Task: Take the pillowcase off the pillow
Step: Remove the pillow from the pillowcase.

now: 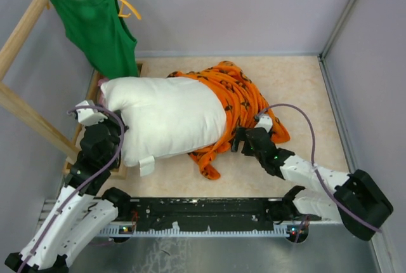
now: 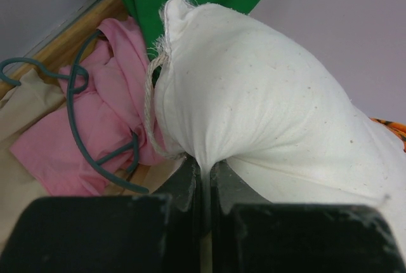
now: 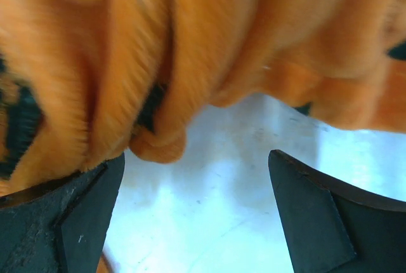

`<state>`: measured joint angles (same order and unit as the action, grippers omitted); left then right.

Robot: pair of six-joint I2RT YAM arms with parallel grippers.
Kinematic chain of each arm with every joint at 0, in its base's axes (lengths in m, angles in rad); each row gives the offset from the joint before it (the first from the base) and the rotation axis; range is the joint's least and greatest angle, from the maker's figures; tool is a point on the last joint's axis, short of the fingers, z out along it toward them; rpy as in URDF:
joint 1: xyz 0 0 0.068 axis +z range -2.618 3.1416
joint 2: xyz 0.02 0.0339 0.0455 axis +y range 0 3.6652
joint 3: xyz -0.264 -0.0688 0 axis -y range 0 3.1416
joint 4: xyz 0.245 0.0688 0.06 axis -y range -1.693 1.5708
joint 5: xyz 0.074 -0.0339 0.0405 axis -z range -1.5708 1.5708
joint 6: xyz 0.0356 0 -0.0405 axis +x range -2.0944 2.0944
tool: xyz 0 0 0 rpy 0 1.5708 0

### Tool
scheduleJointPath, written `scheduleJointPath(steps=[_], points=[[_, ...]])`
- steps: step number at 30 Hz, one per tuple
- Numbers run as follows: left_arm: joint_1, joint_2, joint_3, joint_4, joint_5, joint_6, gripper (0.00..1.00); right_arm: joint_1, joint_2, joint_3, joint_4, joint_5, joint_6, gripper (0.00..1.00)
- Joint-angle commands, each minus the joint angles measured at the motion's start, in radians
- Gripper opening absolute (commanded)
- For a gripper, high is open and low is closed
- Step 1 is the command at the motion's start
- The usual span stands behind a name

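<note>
Pillowcase (image 1: 244, 98), seemingly soft, fuzzy and light, sits bunched over the right end of the plump pillow (image 1: 168, 117). Left gripper (image 2: 205, 170) pinches a pillow fold; right gripper (image 3: 196, 159) stands spread beside a rolled orange edge, likely the best hold.

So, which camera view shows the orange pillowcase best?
The top external view: almost the whole pillowcase shows, bunched at the pillow's right end. The right wrist view shows only blurred orange folds above the open right hand. The left wrist view catches just an orange sliver at its edge.
</note>
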<state>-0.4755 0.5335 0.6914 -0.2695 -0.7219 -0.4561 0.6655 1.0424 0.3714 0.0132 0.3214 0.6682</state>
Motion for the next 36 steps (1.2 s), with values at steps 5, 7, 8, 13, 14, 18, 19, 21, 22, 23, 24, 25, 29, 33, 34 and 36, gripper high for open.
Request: scheduleJointPath(steps=[5,7,8,13,14,18,19,21,22,23,24,25,29,33,34,36], points=[[0.006,-0.048,0.058,0.049,-0.040,-0.004,0.00,0.091,0.184,0.092,0.310,-0.084,-0.030,0.93],[0.006,-0.064,0.054,0.043,-0.042,-0.004,0.00,0.091,0.207,0.090,0.332,-0.095,-0.029,0.91],[0.005,-0.068,0.051,0.043,-0.045,-0.005,0.00,0.092,0.216,0.087,0.346,-0.096,-0.032,0.90],[0.006,-0.075,0.056,0.038,-0.051,-0.001,0.00,0.091,0.224,0.101,0.401,-0.033,-0.082,0.76],[0.005,-0.076,0.061,0.030,-0.051,-0.003,0.00,0.091,0.208,0.105,0.408,-0.017,-0.100,0.71],[0.006,-0.094,0.056,0.039,-0.051,-0.001,0.00,0.083,0.142,0.120,0.458,0.018,-0.200,0.44],[0.006,-0.096,0.054,0.044,-0.052,0.003,0.00,0.075,0.129,0.127,0.462,0.016,-0.219,0.36],[0.006,-0.096,0.055,0.043,-0.052,0.004,0.00,0.042,0.107,0.149,0.446,-0.004,-0.234,0.14],[0.006,-0.096,0.066,0.019,-0.063,0.000,0.00,-0.042,0.087,0.161,0.378,-0.006,-0.204,0.00],[0.006,-0.101,0.069,0.014,-0.071,-0.002,0.00,-0.091,0.081,0.163,0.330,0.021,-0.178,0.00],[0.006,-0.110,0.070,0.011,-0.075,-0.003,0.00,-0.153,0.072,0.165,0.263,0.073,-0.130,0.00],[0.005,-0.120,0.072,0.010,-0.077,-0.003,0.00,-0.245,0.061,0.168,0.177,0.141,-0.063,0.00],[0.004,-0.150,0.134,-0.065,-0.088,-0.033,0.00,-0.490,0.011,0.155,0.005,0.289,0.136,0.00],[0.004,-0.135,0.240,-0.117,-0.085,-0.020,0.00,-0.588,0.031,0.219,-0.060,0.360,0.211,0.00],[0.004,-0.121,0.264,-0.116,-0.077,-0.013,0.00,-0.596,0.046,0.238,-0.056,0.342,0.217,0.00],[0.004,-0.082,0.305,-0.100,-0.053,0.007,0.00,-0.598,0.078,0.274,-0.033,0.283,0.196,0.00]])
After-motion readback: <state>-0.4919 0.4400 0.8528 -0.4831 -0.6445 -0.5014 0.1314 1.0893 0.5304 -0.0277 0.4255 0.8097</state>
